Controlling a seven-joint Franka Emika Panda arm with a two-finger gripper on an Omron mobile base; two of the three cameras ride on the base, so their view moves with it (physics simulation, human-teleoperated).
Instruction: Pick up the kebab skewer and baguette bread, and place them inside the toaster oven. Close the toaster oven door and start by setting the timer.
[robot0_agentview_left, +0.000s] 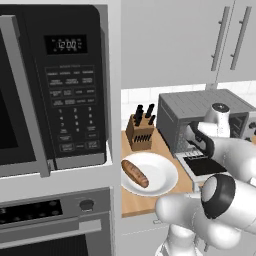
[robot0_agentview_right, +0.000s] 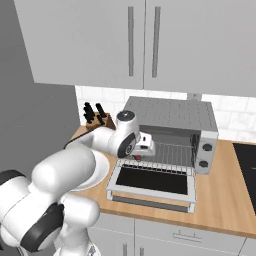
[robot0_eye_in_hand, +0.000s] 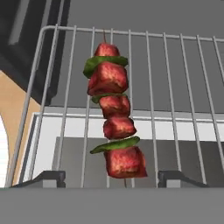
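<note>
The kebab skewer (robot0_eye_in_hand: 114, 118), red meat chunks with green pieces, lies on the wire rack (robot0_eye_in_hand: 175, 87) of the toaster oven (robot0_agentview_right: 170, 112). My gripper (robot0_eye_in_hand: 116, 177) is open just above its near end, and both fingertips stand clear of the meat. The hand reaches into the oven's mouth (robot0_agentview_left: 192, 137) from the left. The toaster oven door (robot0_agentview_right: 152, 181) hangs open and flat over the counter. The baguette bread (robot0_agentview_left: 135, 173) rests on the white plate (robot0_agentview_left: 162, 175) left of the oven.
A knife block (robot0_agentview_left: 140, 131) stands behind the plate by the wall. The black microwave (robot0_agentview_left: 65, 85) and wall oven (robot0_agentview_left: 55, 220) fill the left side. Two knobs (robot0_agentview_right: 206, 147) sit on the toaster oven's right front. A dark stovetop (robot0_agentview_right: 247, 160) lies at far right.
</note>
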